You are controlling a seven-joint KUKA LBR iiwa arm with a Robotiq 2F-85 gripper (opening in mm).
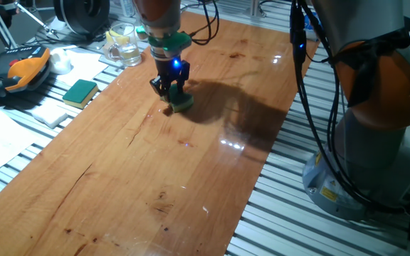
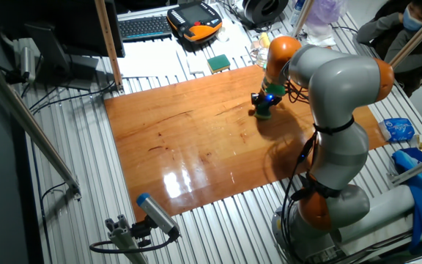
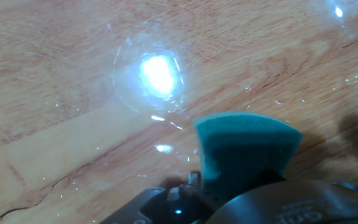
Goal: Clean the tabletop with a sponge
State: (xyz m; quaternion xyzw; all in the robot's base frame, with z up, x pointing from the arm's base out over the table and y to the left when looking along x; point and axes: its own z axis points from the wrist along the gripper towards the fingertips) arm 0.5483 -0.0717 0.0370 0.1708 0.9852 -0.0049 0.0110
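The dark two-finger tool (image 1: 171, 91) stands pointing down over the far part of the long glossy reddish-brown wooden counter (image 1: 155, 163), closed on the small teal-green sponge (image 1: 182, 102), which it presses against the board. In the hand view the sponge (image 3: 244, 149) juts out from under the tool's body with its lower part cut off by the housing, so the fingers themselves and how far apart they stand are hard to make out; only the sponge's curved upper edge shows clearly. A bright glare spot and thin wet streaks lie on the wood just beside it.

In the other fixed view the tool (image 2: 263, 105) and sponge (image 2: 263, 112) are small and partly covered by the orange-and-grey arm (image 2: 328, 81), near the board's far edge (image 2: 174, 95).

Off the board, on the ribbed silver metal frame (image 1: 312, 206), lie a flat rectangular green sponge (image 1: 80, 92), a clear glass cup (image 1: 123, 43) and an orange-and-black handheld pendant (image 1: 21, 71), the last cut off by the picture's edge.
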